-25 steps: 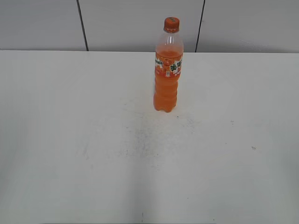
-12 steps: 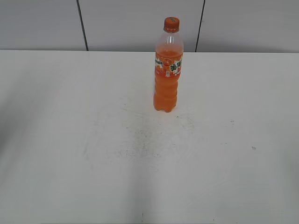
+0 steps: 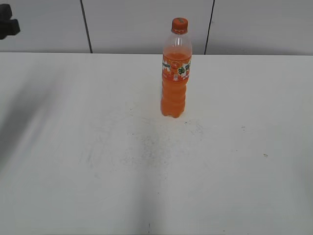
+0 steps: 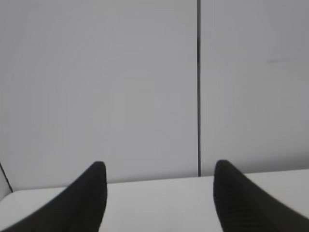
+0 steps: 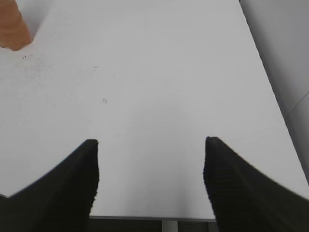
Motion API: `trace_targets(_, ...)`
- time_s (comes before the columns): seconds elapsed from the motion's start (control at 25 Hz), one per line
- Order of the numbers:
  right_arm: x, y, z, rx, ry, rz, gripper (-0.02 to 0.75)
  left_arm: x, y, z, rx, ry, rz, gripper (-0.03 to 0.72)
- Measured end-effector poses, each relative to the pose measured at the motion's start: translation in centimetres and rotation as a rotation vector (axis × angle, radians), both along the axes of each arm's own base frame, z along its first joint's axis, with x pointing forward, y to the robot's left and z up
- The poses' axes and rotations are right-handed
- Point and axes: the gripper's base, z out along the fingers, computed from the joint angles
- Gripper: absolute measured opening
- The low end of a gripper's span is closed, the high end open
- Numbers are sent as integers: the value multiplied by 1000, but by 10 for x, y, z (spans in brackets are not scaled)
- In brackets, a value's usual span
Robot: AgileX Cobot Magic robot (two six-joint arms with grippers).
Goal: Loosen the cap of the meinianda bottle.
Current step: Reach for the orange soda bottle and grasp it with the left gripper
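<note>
The meinianda bottle (image 3: 175, 73) stands upright at the back middle of the white table (image 3: 98, 171), full of orange soda, with its orange-green-white label. The small orange cap (image 3: 179, 24) sits on its neck. In the right wrist view only the bottle's foot (image 5: 12, 29) shows at the top left corner. My left gripper (image 4: 157, 169) is open and empty, facing the wall above the table's far edge; a black part of that arm (image 3: 7, 22) shows at the exterior view's top left. My right gripper (image 5: 150, 145) is open and empty above the table's near right part, far from the bottle.
A grey panelled wall (image 3: 146, 24) with dark vertical seams stands behind the table. The table's front edge (image 5: 154, 218) lies just below my right gripper, its right edge (image 5: 270, 87) beside a grey wall. Faint dark specks mark the tabletop in front of the bottle.
A black part of the left arm has come into the exterior view at the top left, and a shadow has spread over the table's left side. The bottle has not moved.
</note>
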Motion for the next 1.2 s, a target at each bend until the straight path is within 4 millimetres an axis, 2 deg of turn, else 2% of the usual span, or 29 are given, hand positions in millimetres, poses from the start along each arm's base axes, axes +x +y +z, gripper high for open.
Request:
trace_targets(0.2, 0, 0, 0, 0, 0, 0, 511, 38, -6, -24, 33, 68, -58, 434)
trace_targets(0.32, 0, 0, 0, 0, 0, 0, 511, 56, -18, -29, 72, 75, -202, 434)
trace_targets(0.44, 0, 0, 0, 0, 0, 0, 511, 70, -34, -37, 52, 95, -429, 434)
trace_targets(0.6, 0, 0, 0, 0, 0, 0, 511, 78, -56, -49, 114, 129, -803, 434)
trace_targets(0.72, 0, 0, 0, 0, 0, 0, 511, 83, -68, -65, 132, 158, -999, 434)
trace_targets(0.92, 0, 0, 0, 0, 0, 0, 511, 92, -91, -89, 45, 184, -1162, 436)
trace_targets(1.08, 0, 0, 0, 0, 0, 0, 511, 98, -118, -108, 31, 210, -1235, 468)
trace_targets(1.2, 0, 0, 0, 0, 0, 0, 511, 99, -144, -113, 22, 219, -1289, 502)
